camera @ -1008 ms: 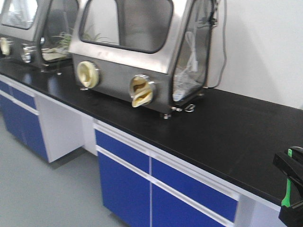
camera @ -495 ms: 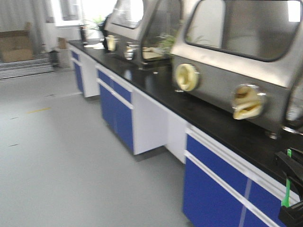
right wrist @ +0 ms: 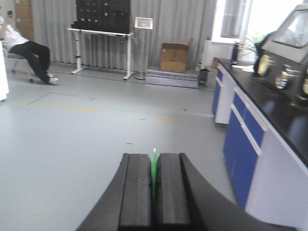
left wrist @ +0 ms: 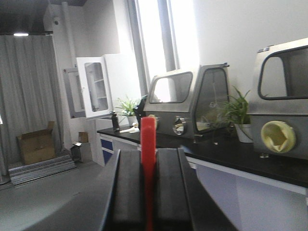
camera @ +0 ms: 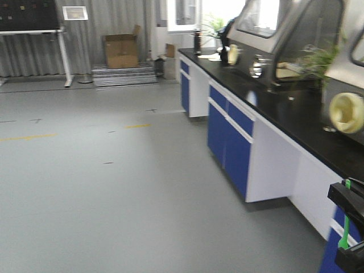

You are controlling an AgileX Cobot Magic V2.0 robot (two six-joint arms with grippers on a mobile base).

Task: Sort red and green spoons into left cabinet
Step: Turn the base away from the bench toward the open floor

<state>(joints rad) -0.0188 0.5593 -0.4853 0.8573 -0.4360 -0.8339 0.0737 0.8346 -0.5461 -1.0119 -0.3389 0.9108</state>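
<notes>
My left gripper point(left wrist: 147, 153) is shut on the red spoon point(left wrist: 147, 137), which stands upright between the black pads and sticks out past the tips. My right gripper point(right wrist: 154, 158) is shut on the green spoon point(right wrist: 154, 166), held edge-on with its thin tip just clear of the pads. In the front view the right gripper point(camera: 348, 227) shows at the bottom right corner with the green spoon point(camera: 344, 223) upright in it. The left gripper is out of the front view. The light grey metal cabinet is not in view.
A long blue-fronted counter point(camera: 236, 133) with a black top runs along the right, carrying steel glove boxes point(camera: 267, 34) and plants. Grey floor spreads to the left. A cardboard box point(camera: 121, 51) and a stand sit at the far curtain. A person point(right wrist: 24, 48) sits far left.
The front view has swung left along the counter: the glove boxes slid to the right and the open floor and far curtain came into view. The right gripper still holds the green spoon.
</notes>
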